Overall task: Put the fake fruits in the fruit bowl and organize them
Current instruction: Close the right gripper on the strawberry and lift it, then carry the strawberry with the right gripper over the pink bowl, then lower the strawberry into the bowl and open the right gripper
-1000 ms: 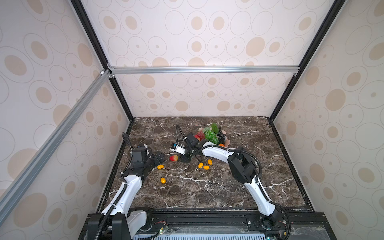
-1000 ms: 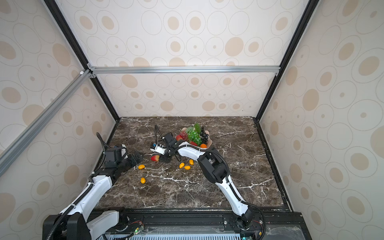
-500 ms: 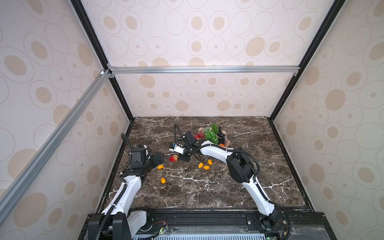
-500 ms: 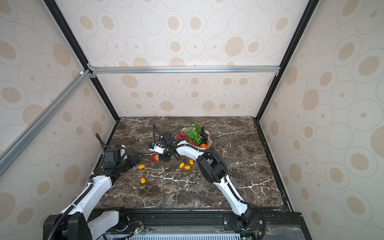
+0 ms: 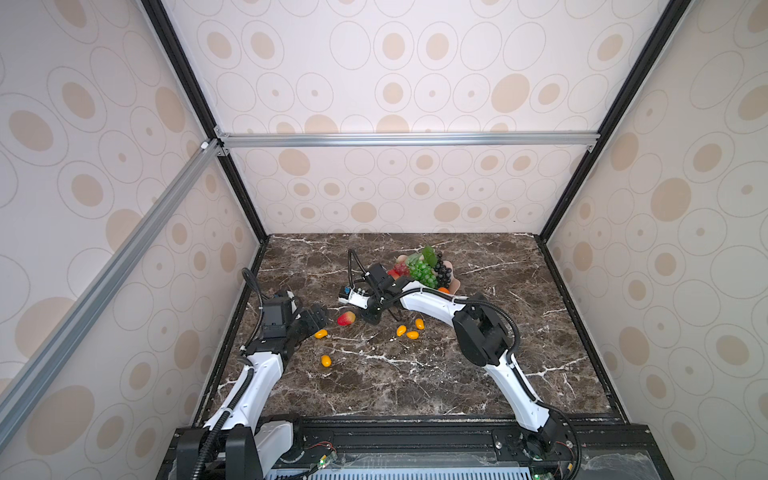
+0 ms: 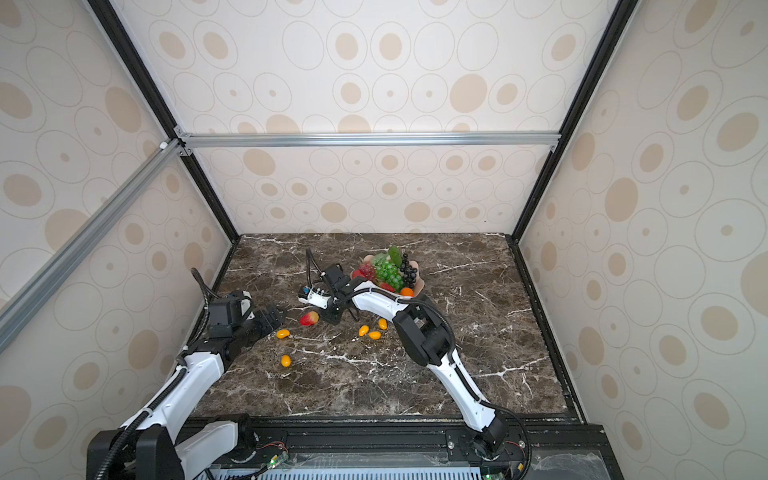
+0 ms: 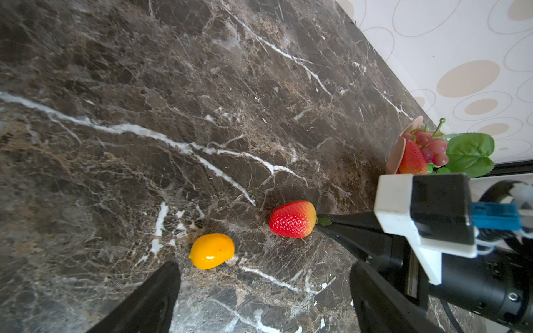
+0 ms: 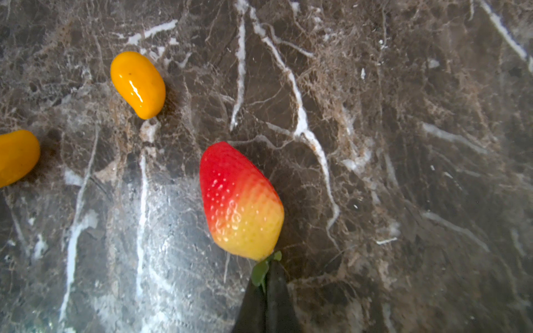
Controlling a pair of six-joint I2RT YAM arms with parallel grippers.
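Right end effector (image 8: 266, 278) pinches one strawberry (image 8: 240, 201) by its leaf; left end effector (image 7: 263, 265) gapes empty; five ovals (image 5: 412, 335) lie loose.

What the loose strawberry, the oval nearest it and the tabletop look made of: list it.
Strawberry: probably moulded plastic, semi-gloss; raised seed dots, red-to-yellow fade.
Oval: probably hard plastic, glossy; sharp highlight streak.
Tabletop: polished brown marble look, white veins; real stone or print, cannot tell.

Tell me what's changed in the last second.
The right tool closed, pinching the green leaf of the strawberry. The left tool stayed open, and the loose orange ovals and the bowl did not move.
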